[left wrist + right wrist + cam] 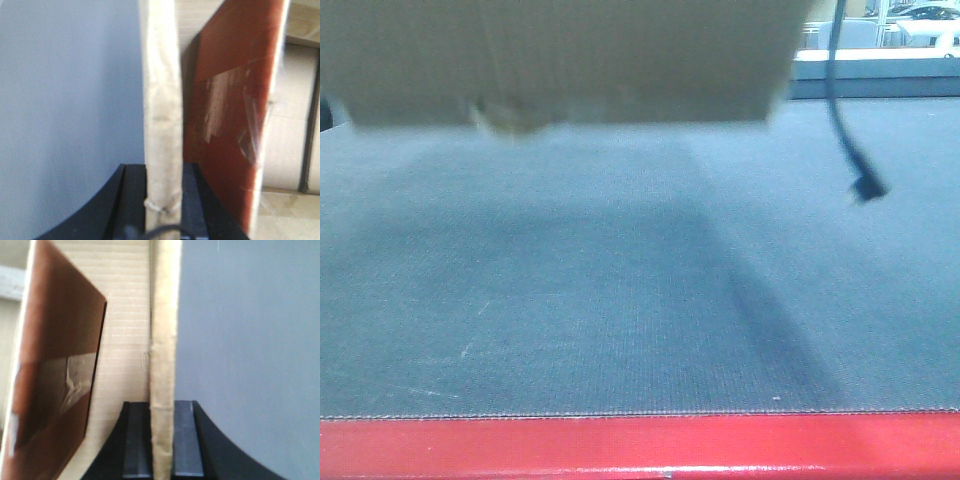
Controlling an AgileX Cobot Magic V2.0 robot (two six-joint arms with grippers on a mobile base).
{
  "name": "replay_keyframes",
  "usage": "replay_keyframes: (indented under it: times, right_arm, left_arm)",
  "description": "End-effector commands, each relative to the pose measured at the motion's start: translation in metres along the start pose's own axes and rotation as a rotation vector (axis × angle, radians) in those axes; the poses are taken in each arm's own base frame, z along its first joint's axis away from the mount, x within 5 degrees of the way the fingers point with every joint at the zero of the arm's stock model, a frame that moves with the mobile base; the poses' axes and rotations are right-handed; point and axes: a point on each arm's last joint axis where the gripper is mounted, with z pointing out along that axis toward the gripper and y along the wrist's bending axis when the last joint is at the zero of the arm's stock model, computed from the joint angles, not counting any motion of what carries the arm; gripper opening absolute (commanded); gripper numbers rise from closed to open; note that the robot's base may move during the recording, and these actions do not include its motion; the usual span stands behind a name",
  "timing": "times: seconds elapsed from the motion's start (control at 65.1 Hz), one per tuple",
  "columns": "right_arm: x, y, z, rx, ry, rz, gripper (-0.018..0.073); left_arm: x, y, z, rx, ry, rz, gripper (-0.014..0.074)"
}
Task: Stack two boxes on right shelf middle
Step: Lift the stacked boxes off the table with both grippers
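We've got the left gripper (pixel 163 170) at the bottom of its wrist view, matte black fingers (pixel 131 200) flaring into curves over a thin dark cable (pixel 155 231), the right gripper (pixel 161 407) equally black with grey pads (pixel 136 440), and, upper right out front, a dark cord (pixel 838 100) ending in a small plug (pixel 867 187).

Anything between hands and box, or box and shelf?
Nothing between: left hand and right hand each clamp a wall of the box directly. The shelf is in view; a cable dangles beside the box.
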Motion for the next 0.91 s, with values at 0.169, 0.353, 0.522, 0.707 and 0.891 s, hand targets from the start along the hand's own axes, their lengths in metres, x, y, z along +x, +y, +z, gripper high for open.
replay_keyframes:
  times: [0.169,0.353,0.522,0.707,0.891]
  right_arm:
    - [-0.018,-0.004,-0.016,-0.001,-0.138,0.007,-0.0154]
    - [-0.020,-0.011,-0.029,0.003,-0.146,0.053,-0.0154]
    - [-0.018,-0.018,-0.042,0.003,-0.167,0.057,-0.0154]
    - [-0.017,-0.018,-0.043,-0.004,-0.175,0.052,-0.0154]
    - [-0.016,-0.019,-0.041,0.005,-0.162,0.051,-0.0154]
  left_arm:
    - [-0.036,-0.002,-0.023,0.037,-0.143,-0.016,-0.0111]
    - [-0.037,-0.005,-0.017,0.037,-0.127,-0.006,-0.0111]
    - [-0.037,-0.005,-0.014,0.036,-0.123,-0.006,-0.0111]
    - [-0.036,-0.007,-0.008,0.048,-0.106,-0.020,-0.0111]
    - [-0.036,-0.007,-0.008,0.048,-0.106,-0.020,-0.0111]
